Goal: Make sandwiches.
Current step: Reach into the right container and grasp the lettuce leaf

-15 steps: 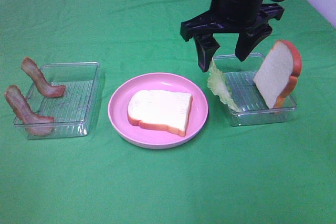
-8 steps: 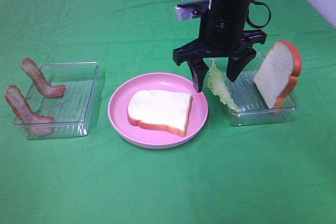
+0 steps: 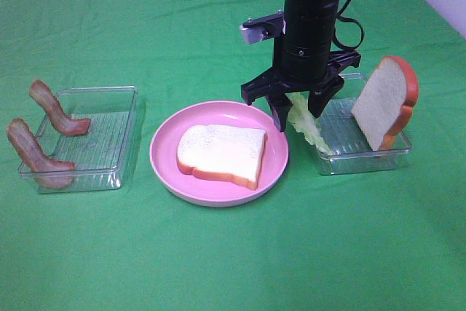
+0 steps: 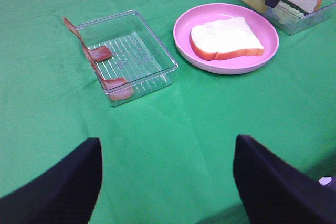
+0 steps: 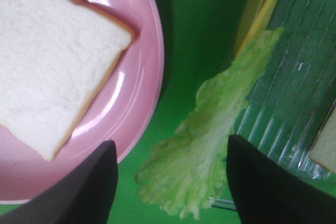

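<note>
A white bread slice (image 3: 222, 152) lies flat on the pink plate (image 3: 164, 158). My right gripper (image 3: 298, 113) hangs straight down, open, with a finger on each side of the pale green lettuce leaf (image 3: 307, 127) that leans over the near-left rim of the right tray (image 3: 364, 156). In the right wrist view the lettuce (image 5: 210, 145) sits between the dark fingers (image 5: 84, 187) with gaps on both sides, and thin yellow cheese (image 5: 258, 14) shows behind it. A second bread slice (image 3: 386, 100) stands upright in that tray. My left gripper (image 4: 165, 182) is open above bare cloth.
A clear tray (image 3: 109, 143) at the left holds two curled bacon strips (image 3: 54, 107) (image 3: 33, 152) leaning on its left wall. Green cloth covers the table. The plate sits close against the right tray, with the right arm towering over the gap.
The right gripper has come down and slightly left until its fingers straddle the lettuce, and its jaws have narrowed. Left gripper, bread and bacon are unmoved.
</note>
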`<state>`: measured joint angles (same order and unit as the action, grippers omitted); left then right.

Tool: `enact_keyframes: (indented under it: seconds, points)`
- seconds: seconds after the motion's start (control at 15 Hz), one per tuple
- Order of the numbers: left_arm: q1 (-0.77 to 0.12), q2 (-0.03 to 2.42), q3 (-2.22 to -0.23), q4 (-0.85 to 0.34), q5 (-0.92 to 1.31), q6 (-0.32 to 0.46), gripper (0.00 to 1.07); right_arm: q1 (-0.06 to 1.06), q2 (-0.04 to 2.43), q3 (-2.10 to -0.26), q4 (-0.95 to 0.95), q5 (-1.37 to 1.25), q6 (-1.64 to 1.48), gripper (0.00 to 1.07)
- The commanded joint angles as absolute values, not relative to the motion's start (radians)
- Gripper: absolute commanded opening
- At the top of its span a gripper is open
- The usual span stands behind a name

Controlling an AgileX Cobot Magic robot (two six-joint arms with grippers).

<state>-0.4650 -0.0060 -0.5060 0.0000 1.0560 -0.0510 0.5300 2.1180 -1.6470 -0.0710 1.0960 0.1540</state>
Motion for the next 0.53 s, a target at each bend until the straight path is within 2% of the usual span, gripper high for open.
enact_keyframes:
  seconds: [0.07, 0.2, 0.4, 0.53]
  points:
    - [-0.469, -0.025, -0.500, 0.000, 1.046, -0.050, 0.68, 0.529, 2.119, -1.651, -0.100, 1.094, 0.164, 0.56]
    - [-0.469, -0.025, -0.500, 0.000, 1.046, -0.050, 0.68, 0.529, 2.121, -1.651, -0.098, 1.103, 0.169, 0.55]
    - [-0.469, -0.025, -0.500, 0.000, 1.046, -0.050, 0.68, 0.528, 2.132, -1.651, -0.103, 1.111, 0.169, 0.49]
    - [-0.469, -0.025, -0.500, 0.000, 1.046, -0.050, 0.68, 0.527, 2.143, -1.651, -0.101, 1.123, 0.169, 0.47]
